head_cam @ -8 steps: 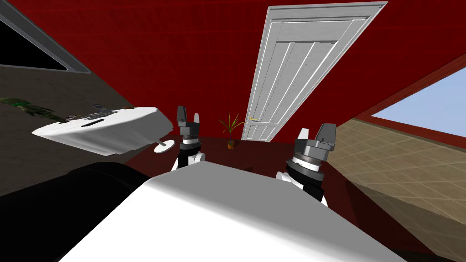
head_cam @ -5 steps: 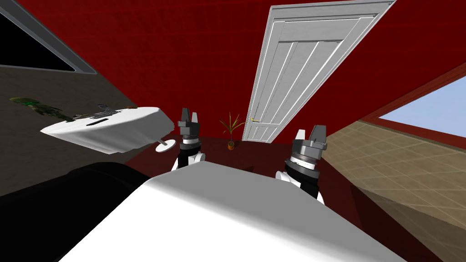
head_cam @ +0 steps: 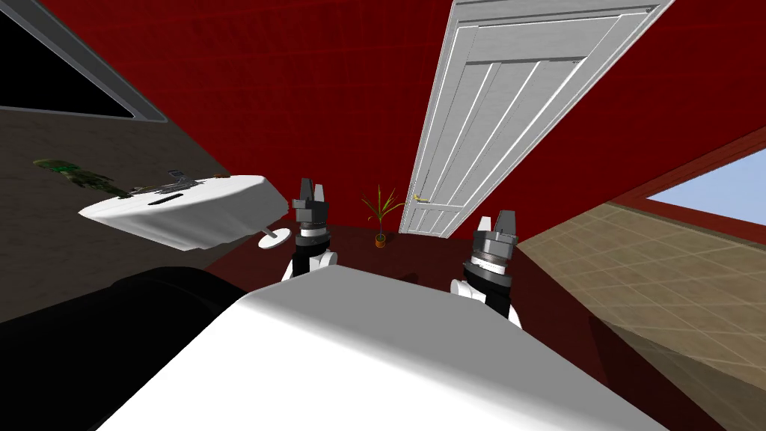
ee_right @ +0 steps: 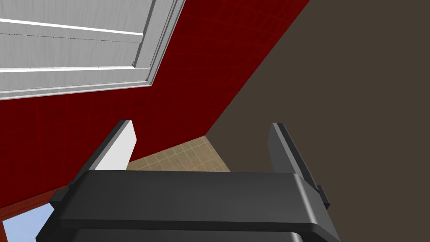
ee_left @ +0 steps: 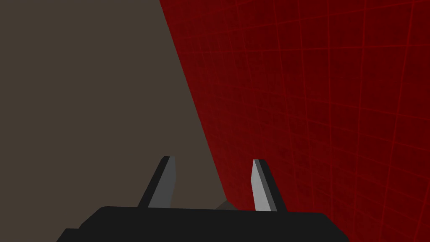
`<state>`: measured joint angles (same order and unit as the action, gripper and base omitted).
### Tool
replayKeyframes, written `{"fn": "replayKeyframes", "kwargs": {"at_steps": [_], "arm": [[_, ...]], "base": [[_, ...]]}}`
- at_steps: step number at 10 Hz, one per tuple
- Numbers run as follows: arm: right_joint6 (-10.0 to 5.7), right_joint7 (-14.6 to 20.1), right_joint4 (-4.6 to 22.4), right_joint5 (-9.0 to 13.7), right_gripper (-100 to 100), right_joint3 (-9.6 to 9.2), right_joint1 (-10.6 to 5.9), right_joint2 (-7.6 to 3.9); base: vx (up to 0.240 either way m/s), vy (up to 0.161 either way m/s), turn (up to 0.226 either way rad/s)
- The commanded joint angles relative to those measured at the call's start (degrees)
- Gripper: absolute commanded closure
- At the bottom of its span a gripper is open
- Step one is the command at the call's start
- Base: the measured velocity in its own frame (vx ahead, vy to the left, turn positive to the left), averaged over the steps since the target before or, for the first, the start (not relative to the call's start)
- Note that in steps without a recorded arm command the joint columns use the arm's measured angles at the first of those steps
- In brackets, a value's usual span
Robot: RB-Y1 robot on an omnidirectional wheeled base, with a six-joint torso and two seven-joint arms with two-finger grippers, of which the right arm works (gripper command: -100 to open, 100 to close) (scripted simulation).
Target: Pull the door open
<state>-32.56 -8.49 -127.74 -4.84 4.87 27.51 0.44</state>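
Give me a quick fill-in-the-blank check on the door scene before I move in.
The white door in the red wall is ____. The potted plant stands to the ____ of the door's handle. The left claw and right claw are both ____, holding nothing. Missing words: shut; left; open.

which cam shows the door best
The head view: the white door stands nearly whole in the red wall, looking shut, its handle plain to see. The right wrist view catches just one corner of its panels, beyond the open right gripper. The left wrist view faces the red wall elsewhere.
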Motion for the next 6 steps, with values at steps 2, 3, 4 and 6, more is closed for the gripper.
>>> {"fn": "replayKeyframes", "kwargs": {"at_steps": [2, 3, 4, 6], "arm": [[-0.51, 0.1, 4.0, 0.3, -100, 1.03, -1.89, -0.78], [-0.81, 0.1, 5.8, 0.4, -100, 1.44, -2.65, -1.06], [-1.1, 0.2, 7.5, 0.5, -100, 1.86, -3.4, -1.34], [-1.41, 0.2, 9.4, 0.6, -100, 2.28, -4.19, -1.62]], "base": [[0.077, -0.029, 0.085], [0.084, -0.043, 0.082], [0.082, -0.03, 0.088], [0.061, -0.028, 0.059]]}}
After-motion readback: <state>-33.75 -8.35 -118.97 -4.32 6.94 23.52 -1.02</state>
